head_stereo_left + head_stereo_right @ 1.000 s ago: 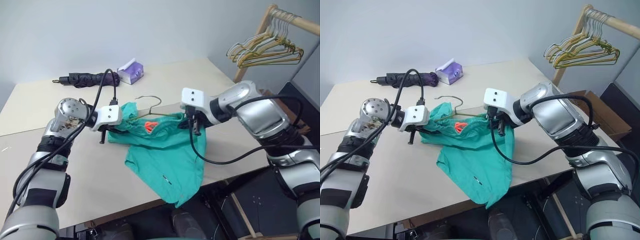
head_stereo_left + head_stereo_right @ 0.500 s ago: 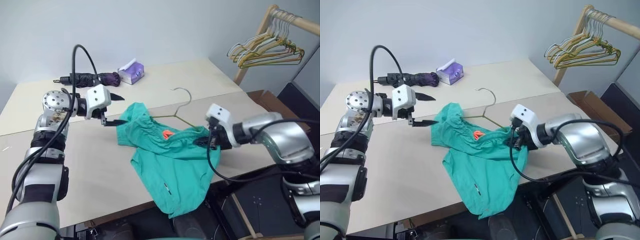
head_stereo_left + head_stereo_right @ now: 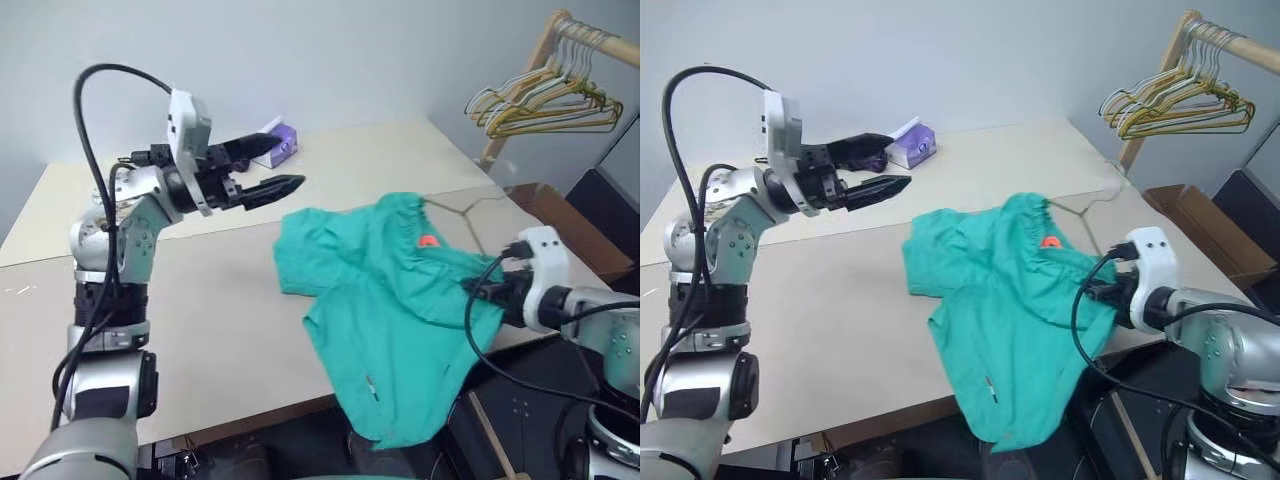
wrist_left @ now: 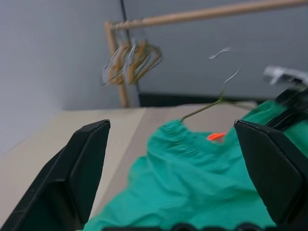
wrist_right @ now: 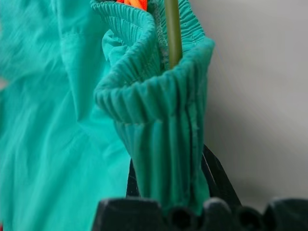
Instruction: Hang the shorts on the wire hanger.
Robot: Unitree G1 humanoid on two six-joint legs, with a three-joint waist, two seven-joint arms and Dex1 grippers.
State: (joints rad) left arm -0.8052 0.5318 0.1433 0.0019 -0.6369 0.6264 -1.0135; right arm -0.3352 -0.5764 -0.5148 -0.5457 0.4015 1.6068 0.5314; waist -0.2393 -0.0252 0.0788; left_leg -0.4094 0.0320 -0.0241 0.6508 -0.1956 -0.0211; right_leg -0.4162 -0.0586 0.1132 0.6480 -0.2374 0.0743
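Only one gripper holds the garment. At right of centre in the eye views, the shorts (image 3: pixel 390 300) lie across the table (image 3: pixel 200 330), one leg draped over its near edge. The right gripper (image 3: pixel 492 296), at lower right, is clenched on the gathered waistband. The left gripper (image 3: pixel 262 170), at upper left, hangs released, jaws spread, well apart from the cloth. The wire hanger (image 3: pixel 462 208) runs under the waistband; only a length of wire emerges at the table's right edge. Judged from this, the step in hand is moving the shorts with the waistband already on the wire: the right grip should keep hold while the free gripper moves clear. The right wrist view adds wire (image 5: pixel 172 29) threading the pinched elastic; the left wrist view adds the raised hook (image 4: pixel 225 67) and orange tag (image 4: pixel 216 136).
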